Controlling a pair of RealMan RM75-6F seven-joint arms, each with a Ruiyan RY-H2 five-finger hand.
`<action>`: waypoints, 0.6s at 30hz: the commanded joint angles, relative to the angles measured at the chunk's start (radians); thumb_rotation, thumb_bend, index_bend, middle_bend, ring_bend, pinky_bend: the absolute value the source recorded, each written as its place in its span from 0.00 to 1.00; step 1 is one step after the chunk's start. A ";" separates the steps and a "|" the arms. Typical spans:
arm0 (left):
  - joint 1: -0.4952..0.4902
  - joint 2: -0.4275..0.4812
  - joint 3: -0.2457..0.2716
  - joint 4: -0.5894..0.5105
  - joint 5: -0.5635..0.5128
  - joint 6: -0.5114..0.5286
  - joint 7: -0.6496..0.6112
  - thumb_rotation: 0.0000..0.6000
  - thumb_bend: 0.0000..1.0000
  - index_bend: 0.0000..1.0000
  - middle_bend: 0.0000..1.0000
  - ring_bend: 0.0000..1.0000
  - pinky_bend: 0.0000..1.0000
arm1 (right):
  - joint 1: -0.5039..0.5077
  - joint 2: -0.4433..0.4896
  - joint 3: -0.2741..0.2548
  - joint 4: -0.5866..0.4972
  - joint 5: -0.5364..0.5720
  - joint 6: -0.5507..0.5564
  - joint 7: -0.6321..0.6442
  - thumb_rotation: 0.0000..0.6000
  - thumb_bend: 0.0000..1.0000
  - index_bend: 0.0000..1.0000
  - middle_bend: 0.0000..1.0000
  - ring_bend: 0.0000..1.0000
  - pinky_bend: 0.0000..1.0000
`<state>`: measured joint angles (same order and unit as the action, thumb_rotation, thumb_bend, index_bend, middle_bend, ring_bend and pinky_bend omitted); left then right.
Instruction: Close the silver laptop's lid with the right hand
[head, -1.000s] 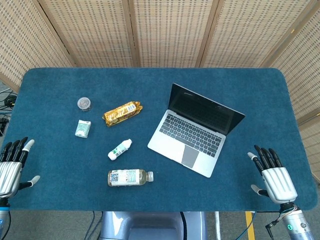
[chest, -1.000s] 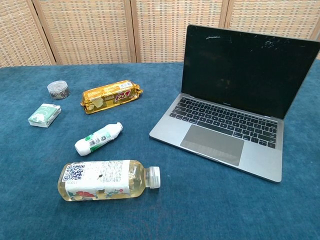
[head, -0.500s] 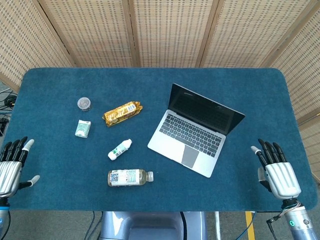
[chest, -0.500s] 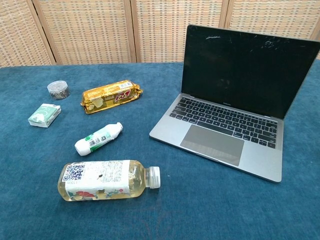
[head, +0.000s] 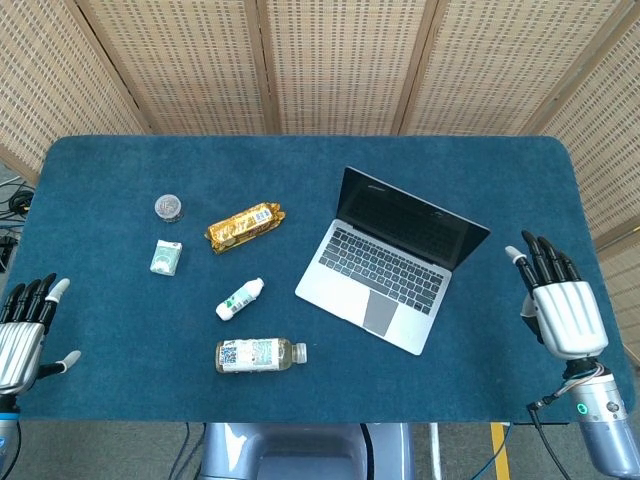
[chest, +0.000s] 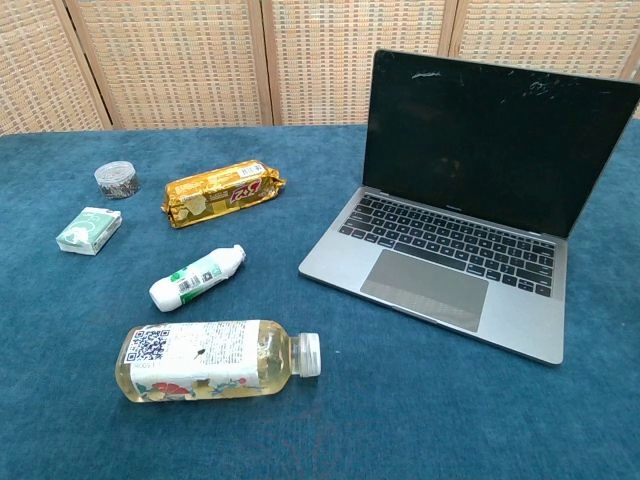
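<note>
At the near right corner of the tabletop (head: 120, 395), my right hand (head: 565, 312) hovers empty with fingers spread and extended, well apart from the silver laptop (head: 392, 261); my left hand (head: 22, 336), likewise spread and holding nothing, sits off the near left edge and plays no part. Only the head view shows the hands, so I judge depth from one camera, and that is my first hazard: I could misjudge height and catch the lid's upper edge with the fingertips instead of getting behind it. The laptop stands right of centre, rotated so its hinge runs obliquely, with the lid (chest: 495, 135) open and tilted back toward the far right. Pushing from the side rather than from behind would, I expect, slide or spin the light base on the blue cloth instead of folding the lid. Pressing on the dark screen face itself risks marking it; letting the lid drop freely risks a hard slap on the keyboard (chest: 455, 237). Along the near edge lies a tea bottle (head: 258, 355), with a small white bottle (head: 240, 299) beyond it, then a green carton (head: 166, 257), a gold snack packet (head: 245, 226) and a small round jar (head: 169, 207); all lie left of the laptop, so a base shoved leftward could reach the two bottles.
</note>
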<state>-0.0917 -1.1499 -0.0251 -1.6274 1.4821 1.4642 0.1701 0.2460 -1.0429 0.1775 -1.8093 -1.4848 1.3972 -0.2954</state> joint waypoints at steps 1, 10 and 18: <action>0.000 0.001 0.000 0.001 -0.001 0.000 -0.003 1.00 0.06 0.00 0.00 0.00 0.00 | 0.034 -0.005 0.031 -0.042 0.029 -0.018 -0.066 1.00 1.00 0.13 0.08 0.15 0.36; -0.001 0.005 -0.001 0.001 -0.003 -0.003 -0.016 1.00 0.06 0.00 0.00 0.00 0.00 | 0.123 -0.044 0.100 -0.121 0.116 -0.062 -0.204 1.00 1.00 0.15 0.10 0.27 0.46; -0.001 0.008 -0.002 0.002 -0.003 -0.002 -0.024 1.00 0.06 0.00 0.00 0.00 0.00 | 0.190 -0.082 0.125 -0.151 0.228 -0.111 -0.307 1.00 1.00 0.15 0.08 0.23 0.46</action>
<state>-0.0922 -1.1425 -0.0271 -1.6252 1.4790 1.4619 0.1463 0.4171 -1.1128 0.2952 -1.9538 -1.2796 1.3022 -0.5773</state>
